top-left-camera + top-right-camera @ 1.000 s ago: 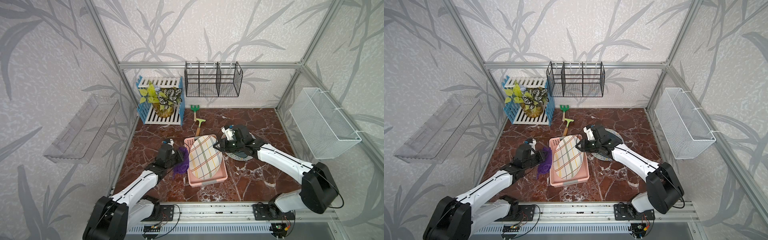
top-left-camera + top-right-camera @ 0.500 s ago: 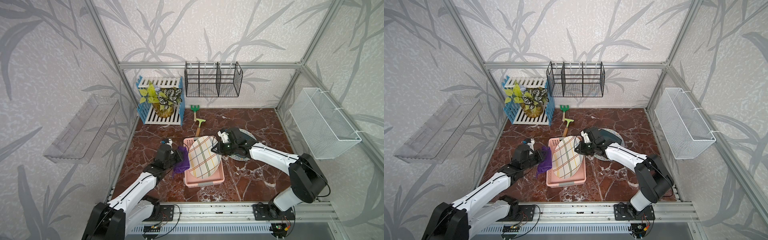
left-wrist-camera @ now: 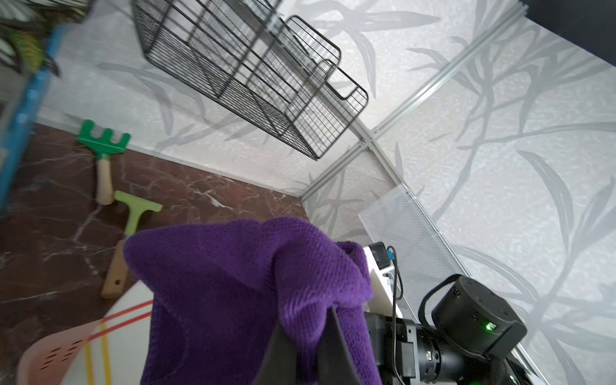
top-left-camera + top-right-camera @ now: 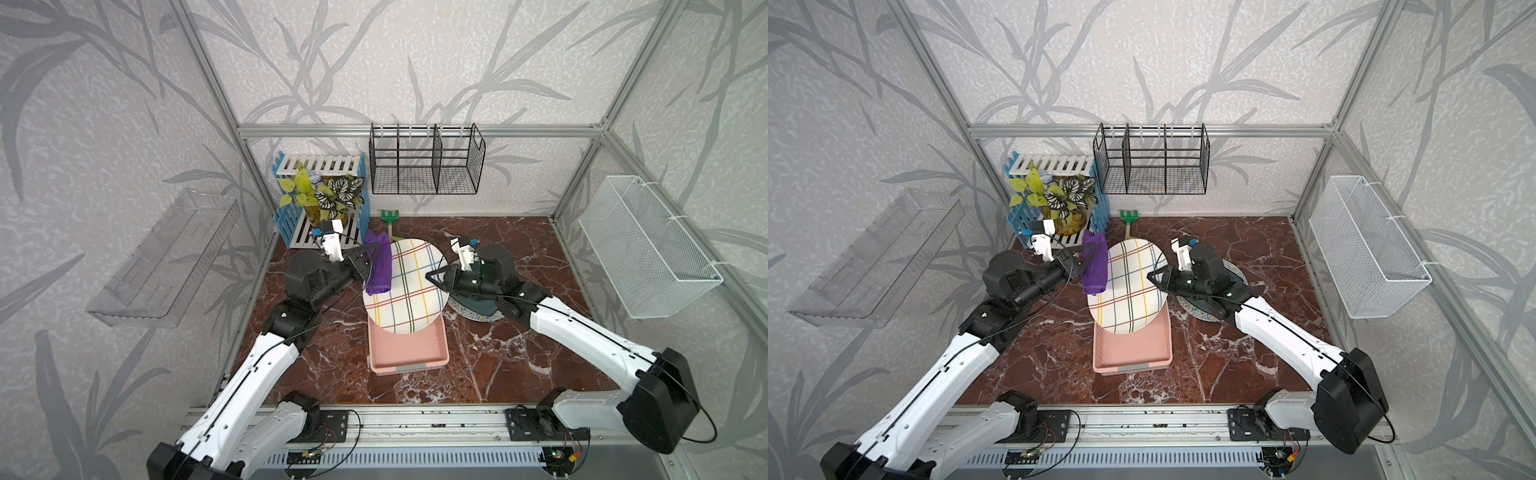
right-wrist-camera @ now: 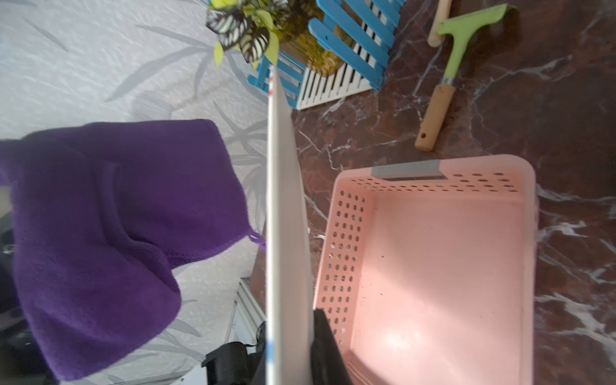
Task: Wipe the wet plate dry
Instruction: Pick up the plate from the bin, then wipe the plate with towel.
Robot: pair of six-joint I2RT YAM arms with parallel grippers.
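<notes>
Above the pink basket [image 4: 409, 365], the right hand [image 4: 431, 277] pinches the plate [image 4: 409, 291] (held upright). The left hand [image 4: 374, 252] pinches the purple cloth [image 4: 380, 272], and wiping looks barely begun.

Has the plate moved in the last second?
Yes. The plate has risen from the pink basket, its top edge now closer to the green rake.

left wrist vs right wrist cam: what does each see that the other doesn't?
Left wrist only: black wire rack, white mesh basket, the rake's green head, the right arm's wrist.
Right wrist only: the pink basket's bare floor and the plaid plate edge-on, with the right gripper shut on it.
Both: purple cloth, green scraper, part of the plate, the pink basket's perforated wall.
</notes>
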